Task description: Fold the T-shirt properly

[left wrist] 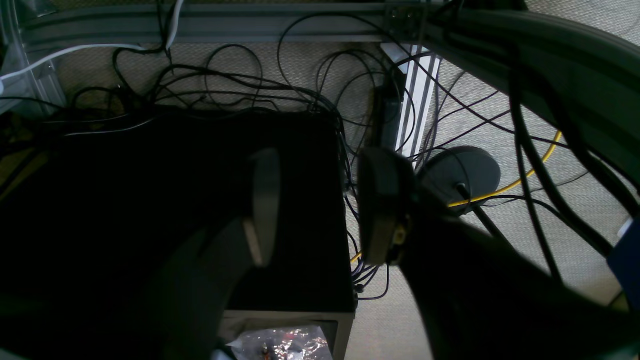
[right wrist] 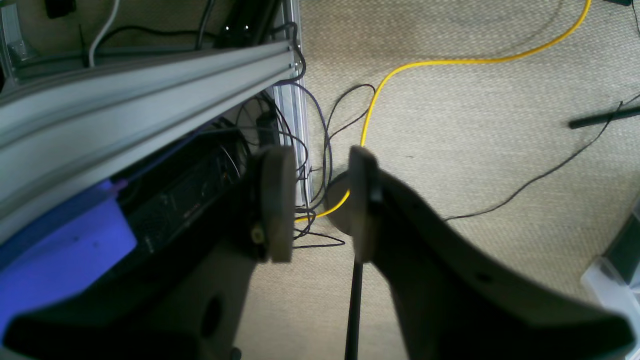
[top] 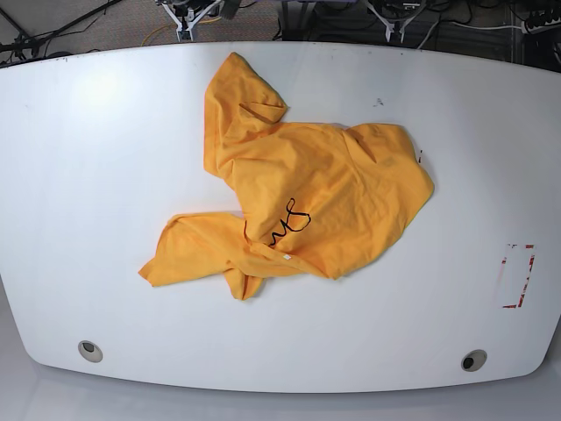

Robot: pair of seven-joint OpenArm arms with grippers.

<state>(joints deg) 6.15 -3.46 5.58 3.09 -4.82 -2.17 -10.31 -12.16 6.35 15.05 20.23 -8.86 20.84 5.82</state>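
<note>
While the soft orange-yellow T-shirt [top: 298, 197] lies crumpled in rumpled folds mid-table on the smooth white table [top: 88, 175], black scrawl up, the left gripper [left wrist: 320, 205] and right gripper [right wrist: 317, 202] hang over carpet, flat pads parted, holding nothing.

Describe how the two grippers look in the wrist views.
The left gripper has dark, curved finger arms ending in flat oval pads with tan edges. The right gripper matches it: dark curved finger arms, flat tan-grey pads, and a small pale round fitting low on one pad.
</note>
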